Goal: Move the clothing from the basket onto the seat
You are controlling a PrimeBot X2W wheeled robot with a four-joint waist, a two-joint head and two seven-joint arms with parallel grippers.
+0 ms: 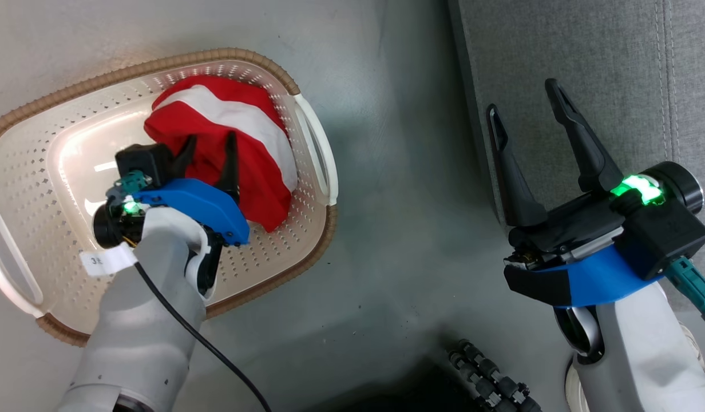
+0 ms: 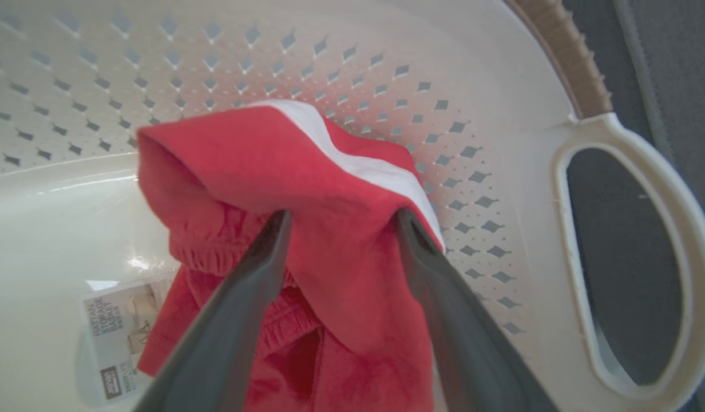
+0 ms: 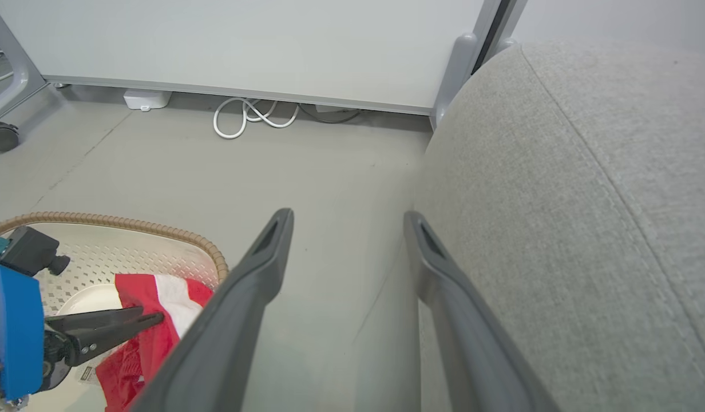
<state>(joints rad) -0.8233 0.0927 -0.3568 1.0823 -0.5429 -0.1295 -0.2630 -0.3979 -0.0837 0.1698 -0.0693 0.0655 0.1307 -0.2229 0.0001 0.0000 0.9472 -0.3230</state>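
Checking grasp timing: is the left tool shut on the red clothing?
No, the left tool stands open, its fingers either side of a fold of the red clothing.

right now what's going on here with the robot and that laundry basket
The robot's left claw is down inside the oval cream-white plastic basket on the floor, its open fingers straddling a fold of the bunched red fabric garment with a broad white stripe. It has not closed on it yet, so the garment lies in the basket. The right claw is open and empty, beside the front edge of the large grey fabric sofa seat.
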